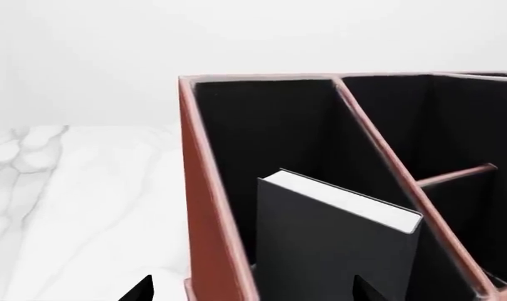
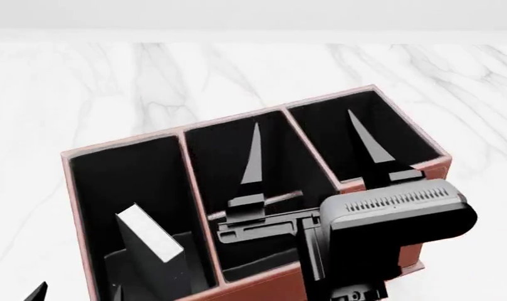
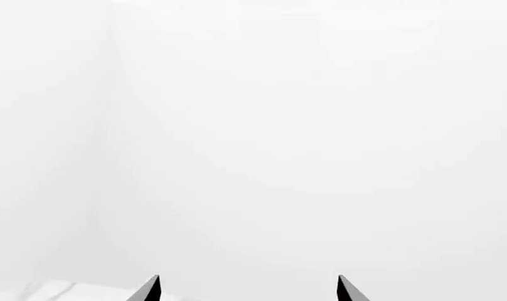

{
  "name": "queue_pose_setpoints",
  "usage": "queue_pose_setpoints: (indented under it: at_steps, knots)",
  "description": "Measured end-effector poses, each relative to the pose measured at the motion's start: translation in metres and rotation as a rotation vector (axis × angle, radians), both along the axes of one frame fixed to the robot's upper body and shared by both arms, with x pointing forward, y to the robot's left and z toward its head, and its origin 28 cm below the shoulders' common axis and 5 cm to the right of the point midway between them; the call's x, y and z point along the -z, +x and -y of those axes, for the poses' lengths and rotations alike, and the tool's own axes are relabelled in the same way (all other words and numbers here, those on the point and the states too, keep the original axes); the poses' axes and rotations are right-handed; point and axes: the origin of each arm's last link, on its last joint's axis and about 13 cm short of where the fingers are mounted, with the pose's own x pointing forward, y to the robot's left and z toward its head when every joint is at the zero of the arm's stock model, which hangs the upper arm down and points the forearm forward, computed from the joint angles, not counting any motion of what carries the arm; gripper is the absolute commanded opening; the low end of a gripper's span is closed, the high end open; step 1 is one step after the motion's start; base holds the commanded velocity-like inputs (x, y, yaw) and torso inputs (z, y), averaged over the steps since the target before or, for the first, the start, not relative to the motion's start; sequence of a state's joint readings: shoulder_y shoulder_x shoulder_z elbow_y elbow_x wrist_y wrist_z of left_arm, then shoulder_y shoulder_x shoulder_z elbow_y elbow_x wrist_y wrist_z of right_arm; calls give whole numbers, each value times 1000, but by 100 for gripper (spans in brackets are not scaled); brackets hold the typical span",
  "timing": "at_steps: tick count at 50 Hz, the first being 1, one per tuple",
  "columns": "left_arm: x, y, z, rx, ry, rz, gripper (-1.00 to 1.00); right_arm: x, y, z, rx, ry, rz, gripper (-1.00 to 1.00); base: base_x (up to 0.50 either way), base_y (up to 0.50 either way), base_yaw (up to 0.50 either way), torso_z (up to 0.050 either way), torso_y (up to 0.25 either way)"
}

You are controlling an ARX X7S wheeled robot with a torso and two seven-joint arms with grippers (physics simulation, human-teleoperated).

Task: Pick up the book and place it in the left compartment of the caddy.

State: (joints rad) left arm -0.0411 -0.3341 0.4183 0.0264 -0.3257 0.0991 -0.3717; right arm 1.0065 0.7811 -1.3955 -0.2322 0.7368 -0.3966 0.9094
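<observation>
The book (image 2: 148, 241) stands tilted inside the left compartment (image 2: 123, 182) of the caddy (image 2: 262, 285) on the marble table (image 2: 111, 81). The right gripper (image 2: 308, 153) hangs above the caddy, fingers spread, empty. The left gripper (image 1: 251, 290) sits near the book, fingers apart, gripping nothing

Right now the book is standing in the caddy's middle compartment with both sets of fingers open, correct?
Not quite: the book stands in the left compartment of the caddy, as the head view shows. Both sets of fingers do look open.
</observation>
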Motion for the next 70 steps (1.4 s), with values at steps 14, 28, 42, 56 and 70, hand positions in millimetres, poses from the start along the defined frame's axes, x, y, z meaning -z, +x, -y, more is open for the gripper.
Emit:
queue_pose_setpoints:
  at_steps: [14, 28, 42, 56, 70]
  knots:
    - [-4, 1, 0, -5, -5, 5, 100, 7, -3, 2, -1, -6, 7, 100, 0, 0, 0, 0, 0]
    - [-55, 15, 0, -62, -57, 110, 100, -1, -9, 5, 15, -12, 34, 100, 0, 0, 0, 0, 0]
    - [-115, 32, 3, -85, -100, 252, 100, -18, -11, 5, 30, -46, 72, 100, 0, 0, 0, 0, 0]
    - [-162, 40, 7, -78, -91, 363, 100, -46, -8, 5, 49, -90, 121, 100, 0, 0, 0, 0, 0]
    - [-199, 47, 8, -79, -66, 449, 100, -79, -6, 6, 70, -123, 177, 100, 0, 0, 0, 0, 0]
